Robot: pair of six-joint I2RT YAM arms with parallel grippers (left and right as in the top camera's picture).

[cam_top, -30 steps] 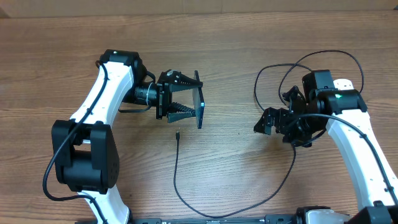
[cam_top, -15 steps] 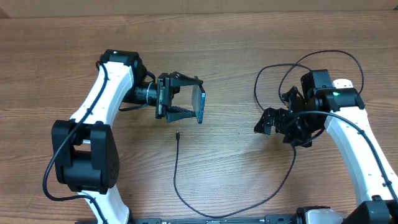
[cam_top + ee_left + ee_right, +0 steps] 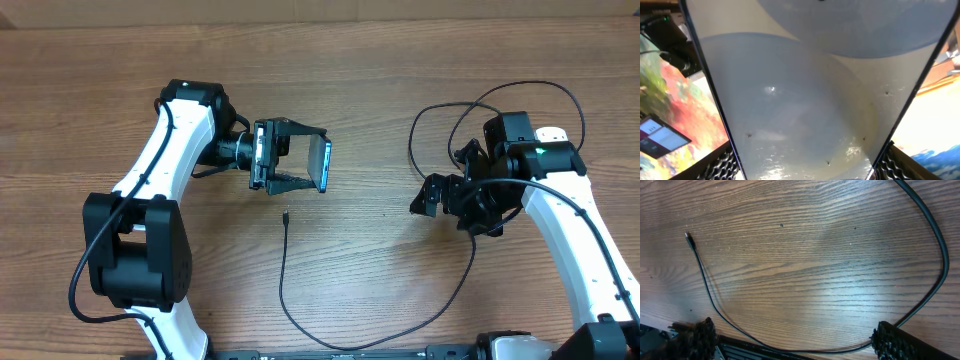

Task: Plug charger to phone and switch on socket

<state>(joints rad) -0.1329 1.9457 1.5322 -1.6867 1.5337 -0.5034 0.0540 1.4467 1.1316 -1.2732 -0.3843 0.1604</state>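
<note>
Gripping phone [image 3: 322, 160], left claw [image 3: 319, 163] rolled since before, screen now showing, right claw [image 3: 445, 208] still open, charger [image 3: 282, 262] unmoved

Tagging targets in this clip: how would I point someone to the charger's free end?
Find the left gripper, which grips the phone. Just below it in the overhead view, on bare wood, lies the connector tip of the charger: a tiny black stub ending the thin cable, plugged into nothing.

A brown wood-grain bench [image 3: 80, 80] fills the overhead view, grain running sideways; a paler beige strip [image 3: 300, 8] borders its far edge.
</note>
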